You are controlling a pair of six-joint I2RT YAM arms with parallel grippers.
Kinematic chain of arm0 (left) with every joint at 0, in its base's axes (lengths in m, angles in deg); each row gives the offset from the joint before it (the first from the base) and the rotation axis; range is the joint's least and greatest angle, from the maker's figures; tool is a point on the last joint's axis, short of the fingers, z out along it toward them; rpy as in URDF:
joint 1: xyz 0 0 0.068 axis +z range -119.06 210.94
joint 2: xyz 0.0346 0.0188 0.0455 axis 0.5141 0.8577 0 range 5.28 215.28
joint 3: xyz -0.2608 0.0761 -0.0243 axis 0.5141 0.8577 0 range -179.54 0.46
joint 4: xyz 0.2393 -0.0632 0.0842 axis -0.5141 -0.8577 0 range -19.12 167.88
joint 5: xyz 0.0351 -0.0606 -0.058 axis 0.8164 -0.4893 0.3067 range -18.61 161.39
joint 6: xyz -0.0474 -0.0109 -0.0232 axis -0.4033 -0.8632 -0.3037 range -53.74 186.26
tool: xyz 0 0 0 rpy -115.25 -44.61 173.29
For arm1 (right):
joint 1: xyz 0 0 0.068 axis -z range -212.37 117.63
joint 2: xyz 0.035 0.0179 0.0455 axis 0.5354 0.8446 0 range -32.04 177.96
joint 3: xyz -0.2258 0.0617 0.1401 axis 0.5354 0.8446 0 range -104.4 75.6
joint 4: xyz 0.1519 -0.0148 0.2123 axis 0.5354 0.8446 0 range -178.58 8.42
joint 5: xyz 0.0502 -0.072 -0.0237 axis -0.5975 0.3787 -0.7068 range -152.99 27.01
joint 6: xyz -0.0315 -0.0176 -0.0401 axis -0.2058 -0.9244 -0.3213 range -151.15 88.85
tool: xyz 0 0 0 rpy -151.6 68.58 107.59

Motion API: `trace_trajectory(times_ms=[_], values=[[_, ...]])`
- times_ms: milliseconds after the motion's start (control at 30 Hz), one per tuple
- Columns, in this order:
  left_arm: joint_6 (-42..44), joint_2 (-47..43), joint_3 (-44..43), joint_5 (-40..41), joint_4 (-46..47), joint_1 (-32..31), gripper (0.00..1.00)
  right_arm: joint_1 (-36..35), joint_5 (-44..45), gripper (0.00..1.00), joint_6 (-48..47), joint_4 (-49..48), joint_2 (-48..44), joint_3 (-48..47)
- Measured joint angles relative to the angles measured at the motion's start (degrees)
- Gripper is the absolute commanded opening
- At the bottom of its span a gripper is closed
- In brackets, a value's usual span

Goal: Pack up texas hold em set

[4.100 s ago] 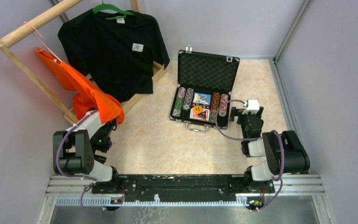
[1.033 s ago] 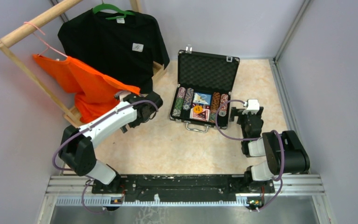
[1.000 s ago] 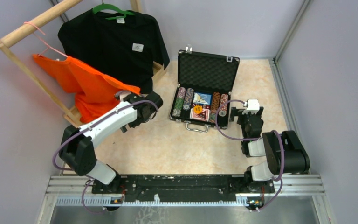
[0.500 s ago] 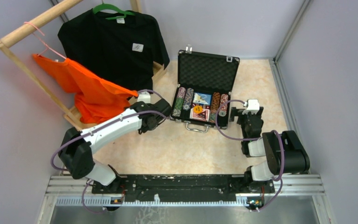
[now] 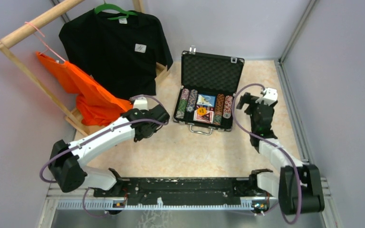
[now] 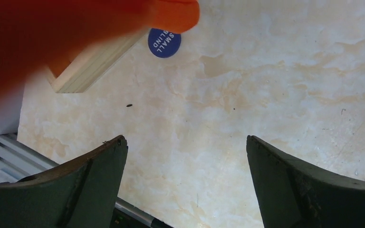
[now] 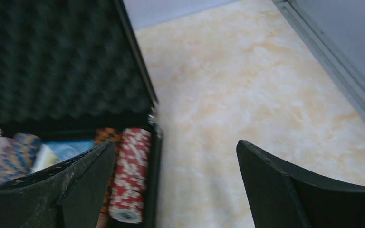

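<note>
Now my left gripper (image 6: 185, 142) and right gripper (image 7: 176, 147) gape empty, flanking the open black foam-lined case (image 5: 212, 72).

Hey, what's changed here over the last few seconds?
The left claw swung out from near its base to the left side of the open black foam-lined poker case, and the hanging orange garment shifted as it passed. The right claw rose at the case's right side. Both claws stayed open and empty; the case and its contents stayed put.
</note>
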Motion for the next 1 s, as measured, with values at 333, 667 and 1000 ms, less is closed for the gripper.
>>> trace_trajectory(times_ms=[333,667,1000], values=[[-15.0,1.5,1.8,3.0,-4.3,0.6,1.0,-9.4,-11.0,0.99,16.4,15.3,-3.6,-6.3],[-43.7,12.3,4.9,4.6,-11.0,0.9,0.94,-12.0,-19.8,0.99,19.7,18.0,1.4,-6.4],[-34.3,0.7,19.0,7.9,9.9,12.8,0.91,-12.0,-26.9,0.95,20.7,14.1,5.9,-6.4]])
